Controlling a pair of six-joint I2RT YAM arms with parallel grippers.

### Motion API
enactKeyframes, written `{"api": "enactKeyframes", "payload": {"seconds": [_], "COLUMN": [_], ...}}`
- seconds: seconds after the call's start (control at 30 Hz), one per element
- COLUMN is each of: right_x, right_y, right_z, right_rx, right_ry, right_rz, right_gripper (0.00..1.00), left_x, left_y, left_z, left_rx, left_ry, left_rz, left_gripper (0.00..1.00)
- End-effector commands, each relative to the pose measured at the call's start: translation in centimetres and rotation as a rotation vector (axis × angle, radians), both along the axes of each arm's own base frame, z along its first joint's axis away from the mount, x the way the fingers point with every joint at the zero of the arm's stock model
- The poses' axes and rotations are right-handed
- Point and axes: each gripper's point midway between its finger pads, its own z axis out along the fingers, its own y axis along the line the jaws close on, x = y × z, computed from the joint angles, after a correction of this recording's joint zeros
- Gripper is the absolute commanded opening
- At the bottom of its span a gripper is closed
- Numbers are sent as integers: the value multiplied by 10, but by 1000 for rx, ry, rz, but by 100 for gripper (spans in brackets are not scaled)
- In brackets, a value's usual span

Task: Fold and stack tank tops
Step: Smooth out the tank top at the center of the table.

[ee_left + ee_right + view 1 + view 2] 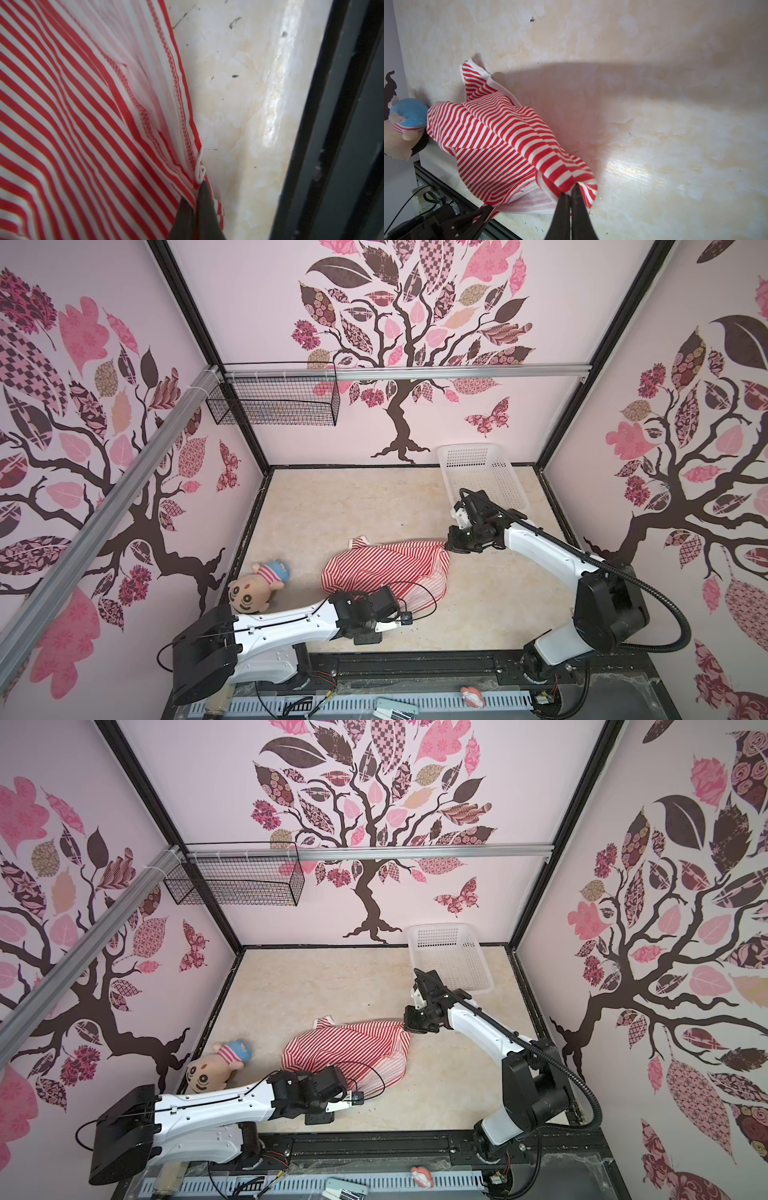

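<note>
At the centre of the beige marbled tabletop point(332, 506) lies one crumpled tank top point(386, 568) of thin red-and-white striped fabric. Left gripper point(196, 205): jaws pressed together on its stitched hem, 6 o'clock edge. Right gripper point(571, 193): jaws pinching bunched cloth at the 2 o'clock corner.

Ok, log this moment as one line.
left gripper: shut on striped tank top hem | right gripper: shut on its bunched far end | state: crumpled on table, unfolded
</note>
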Motion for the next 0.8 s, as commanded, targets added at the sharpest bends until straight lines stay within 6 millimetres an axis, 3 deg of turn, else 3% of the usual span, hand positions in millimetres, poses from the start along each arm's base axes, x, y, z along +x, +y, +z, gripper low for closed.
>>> {"api": "enactKeyframes", "payload": {"seconds": [0.0, 0.07, 0.17, 0.3, 0.43, 0.53, 0.6, 0.77], "right_x": [18, 26, 35, 40, 36, 19, 4, -38], "right_y": [-6, -8, -3, 6, 5, 3, 1, -12], "right_z": [34, 59, 110, 190, 284, 349, 380, 437], "right_rx": [44, 77, 134, 249, 336, 397, 430, 481], "right_ry": [-73, -123, -218, -369, -553, -656, -705, -862], "right_rz": [-37, -55, -61, -54, -46, -21, -2, 41], "right_gripper": [0, 0, 0, 0, 0, 0, 0, 0], "left_x": [21, 43, 82, 138, 183, 194, 191, 180], "left_y": [6, 9, 16, 32, 58, 73, 77, 89], "left_z": [15, 37, 87, 164, 248, 311, 347, 417], "left_rx": [-41, -117, -265, -458, -611, -717, -761, -876], "left_ry": [-88, -127, -191, -298, -420, -496, -560, -656], "left_rz": [36, 105, 236, 409, 559, 609, 605, 659], "left_gripper": [0, 0, 0, 0, 0, 0, 0, 0]}}
